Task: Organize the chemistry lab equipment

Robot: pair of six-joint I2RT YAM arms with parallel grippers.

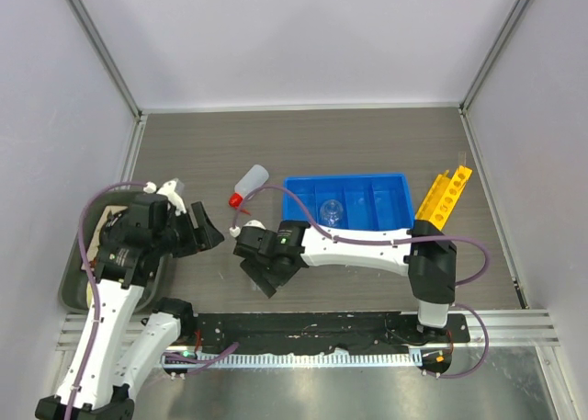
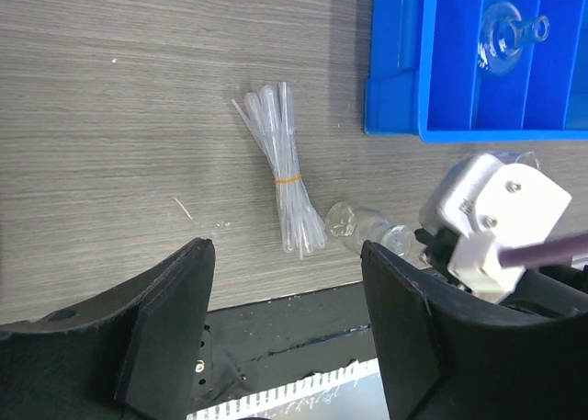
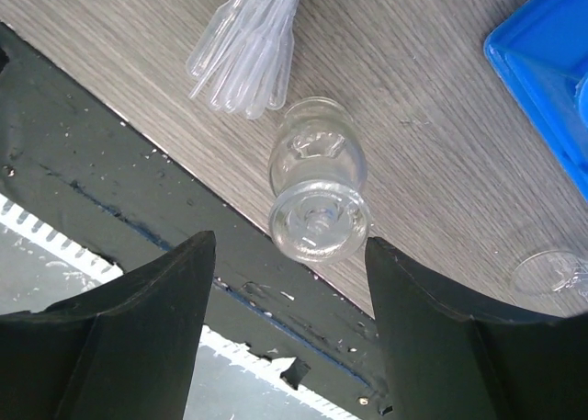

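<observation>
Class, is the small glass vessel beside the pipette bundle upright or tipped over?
Upright: the glass vessel stands on the table beside the pipettes.

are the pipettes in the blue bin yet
No, the pipette bundle lies on the table, outside the blue bin and to its left in the left wrist view.

You see a grey wood-grain surface (image 1: pixel 303 144) boxed in by white walls (image 1: pixel 294 34) on three sides, silver metal posts (image 1: pixel 101 51) at the back corners, evenly lit, with a black strip (image 1: pixel 322 326) along its near edge
</observation>
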